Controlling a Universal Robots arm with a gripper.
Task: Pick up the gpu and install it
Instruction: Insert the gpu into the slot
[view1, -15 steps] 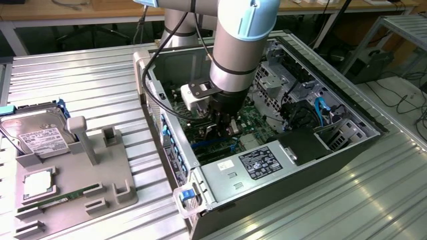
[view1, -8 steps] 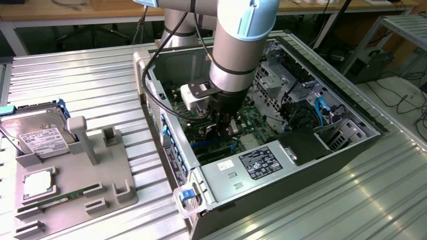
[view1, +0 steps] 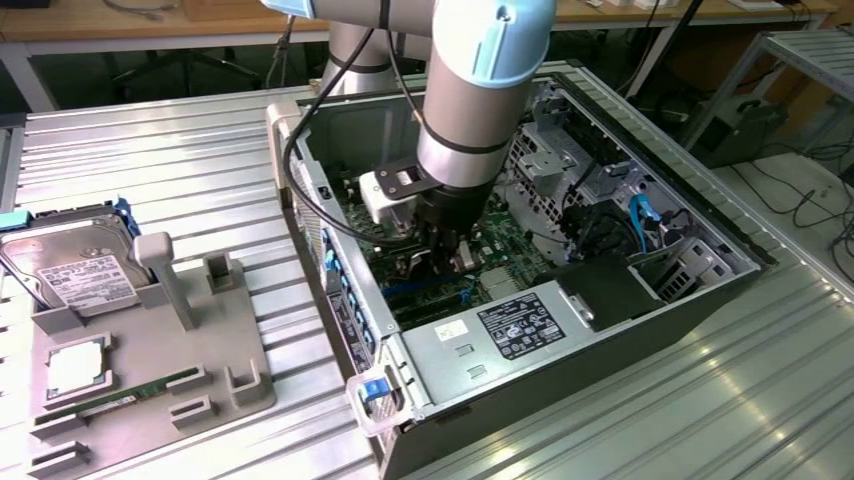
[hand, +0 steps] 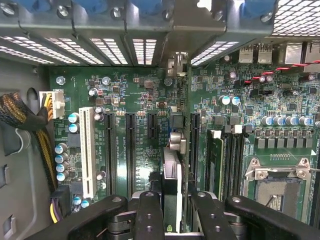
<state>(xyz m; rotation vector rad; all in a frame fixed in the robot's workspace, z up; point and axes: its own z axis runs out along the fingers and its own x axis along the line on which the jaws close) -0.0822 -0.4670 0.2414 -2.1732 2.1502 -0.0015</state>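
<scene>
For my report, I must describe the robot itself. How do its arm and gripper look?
The arm is a thick silver-grey tube with a light blue joint cap and a black band. Black cables run beside it. The gripper is black, with round screws on its fingers.

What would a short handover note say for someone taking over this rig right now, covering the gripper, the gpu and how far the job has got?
Gripper: lowered inside the open dark computer case, its black fingers shut on the gpu.
The gpu, a thin flat dark card seen edge-on: held upright over the green motherboard, lined up along the long black expansion slots.
Done: card picked up and carried into the case.
Left: whether it is seated in a slot cannot be told; the gripper has not let go.
Grey parts holder beside the case: carries the silver hard drive.
</scene>
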